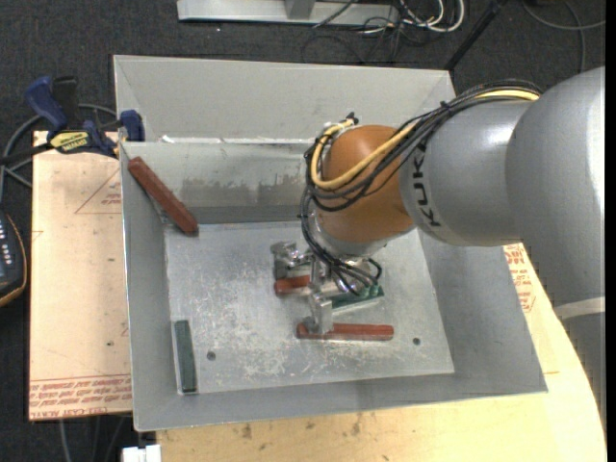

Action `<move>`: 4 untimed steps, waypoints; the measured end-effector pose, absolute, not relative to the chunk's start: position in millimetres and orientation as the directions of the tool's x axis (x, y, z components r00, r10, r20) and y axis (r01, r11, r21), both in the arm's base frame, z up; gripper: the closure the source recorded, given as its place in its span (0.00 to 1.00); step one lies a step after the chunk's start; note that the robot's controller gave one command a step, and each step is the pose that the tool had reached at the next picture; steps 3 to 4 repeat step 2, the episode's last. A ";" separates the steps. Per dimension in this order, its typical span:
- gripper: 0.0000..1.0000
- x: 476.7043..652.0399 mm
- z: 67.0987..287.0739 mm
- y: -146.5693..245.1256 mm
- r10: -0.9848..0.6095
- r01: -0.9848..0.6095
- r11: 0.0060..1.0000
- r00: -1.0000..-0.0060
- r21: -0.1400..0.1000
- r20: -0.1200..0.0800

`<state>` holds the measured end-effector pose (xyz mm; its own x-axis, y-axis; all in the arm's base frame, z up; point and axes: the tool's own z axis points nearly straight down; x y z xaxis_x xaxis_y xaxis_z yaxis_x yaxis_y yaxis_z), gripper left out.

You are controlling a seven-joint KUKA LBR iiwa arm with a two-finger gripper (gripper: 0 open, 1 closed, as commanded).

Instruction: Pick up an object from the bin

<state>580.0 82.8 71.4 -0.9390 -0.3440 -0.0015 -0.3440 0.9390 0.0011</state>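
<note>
Bin (144, 287): grey metal, with sloped walls and a scuffed floor.
Arm (500, 176): silver, entered from 3 o'clock, with an orange wrist cover (361, 186) and yellow and black cables over it; it overhung the floor's centre and hid part of the floor toward 1 o'clock.
Gripper (303, 280): was down at the floor, near the bin's centre; the two metal fingers (286, 253) stood apart, released, one toward 12 o'clock and one toward 6 o'clock.
Thing at gripper: a short red-brown block (291, 286), flat on the floor between the fingers, not seen clamped.
Long red-brown bar (162, 195): lay at 10 o'clock, tilted up against the wall, well apart.
Second red-brown bar (356, 331): lay flat at 5 o'clock of the gripper, its left end touching or just beside the lower finger; I cannot tell which.
Grey-green bar (183, 356): lay at 8 o'clock, flat, near the wall.
Green piece (366, 296): sat at 3 o'clock of the gripper, partly hidden under the wrist.
</note>
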 end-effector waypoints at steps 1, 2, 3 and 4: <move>1.00 582.1 71.8 84.1 -0.345 -0.345 0.939 -0.939 0.000 -0.006; 1.00 582.2 211.9 90.1 -0.399 -0.399 0.917 -0.917 -0.002 -0.011; 1.00 582.2 211.9 90.1 -0.399 -0.399 0.917 -0.917 -0.002 -0.011; 1.00 582.2 211.9 90.1 -0.399 -0.399 0.917 -0.917 -0.002 -0.011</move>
